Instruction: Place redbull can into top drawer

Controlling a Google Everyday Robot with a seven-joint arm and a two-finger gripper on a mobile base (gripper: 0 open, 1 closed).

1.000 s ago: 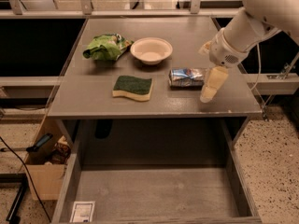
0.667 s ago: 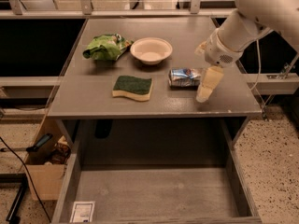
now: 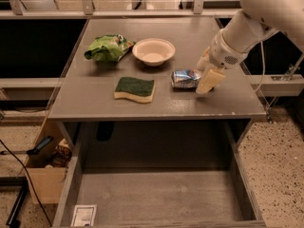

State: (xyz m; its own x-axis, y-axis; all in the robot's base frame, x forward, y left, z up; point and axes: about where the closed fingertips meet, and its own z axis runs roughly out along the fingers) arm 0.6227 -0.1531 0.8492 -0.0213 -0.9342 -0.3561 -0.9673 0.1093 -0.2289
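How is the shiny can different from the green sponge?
The redbull can is shiny silver and blue; the sponge is dull green on yellow. The can is round and lies on its side; the sponge lies flat. The claw is right by the can's end, away from the sponge. Both rest on the tabletop, not in the top drawer.
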